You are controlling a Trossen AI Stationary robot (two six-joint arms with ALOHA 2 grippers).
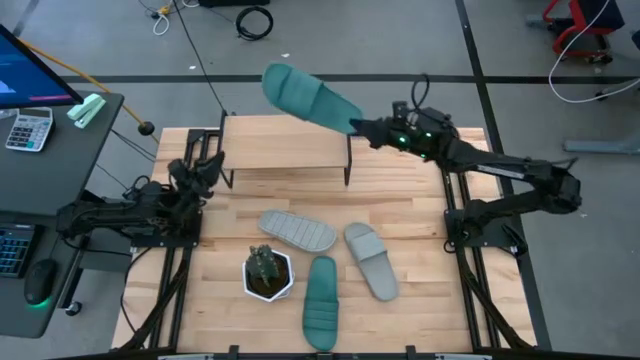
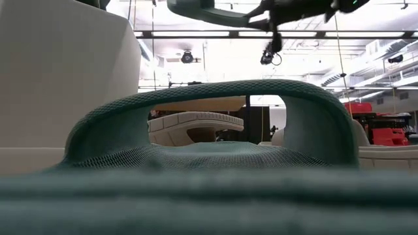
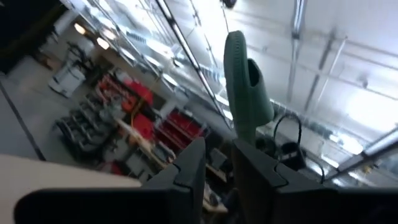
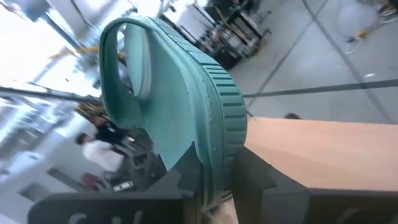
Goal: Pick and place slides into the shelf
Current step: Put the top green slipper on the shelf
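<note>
1. The right gripper [image 1: 362, 127] is raised over the far right end of the shelf [image 1: 285, 143], its fingers closed on the heel edge of a teal slide [image 1: 305, 96].
2. That held teal slide hangs in the air, reaching leftward and away from the gripper, above and past the far edge of the shelf's top board; the right wrist view shows the fingers [image 4: 186, 171] pinching its ribbed sole rim [image 4: 221, 112].
3. The shelf stands at the far middle of the table [image 1: 420, 225], its light top board bare.
4. The left gripper [image 1: 203, 165] is raised at the left side of the table, just beside the shelf's left end; its fingers [image 3: 186, 171] stand a narrow gap apart with nothing between them.
5. A grey slide [image 1: 297, 230] lies sole up in the middle of the table, near the shelf's front.
6. A second grey slide [image 1: 371, 260] lies strap up just to its right, angled toward the near right.
7. A second teal slide [image 1: 321, 303] lies at the near edge, between the grey pair and the table's front, just right of the potted plant [image 1: 267, 272].
8. In the low view, this near teal slide's strap [image 2: 209, 98] fills the foreground, with a grey slide [image 2: 196, 127] visible through its arch.
</note>
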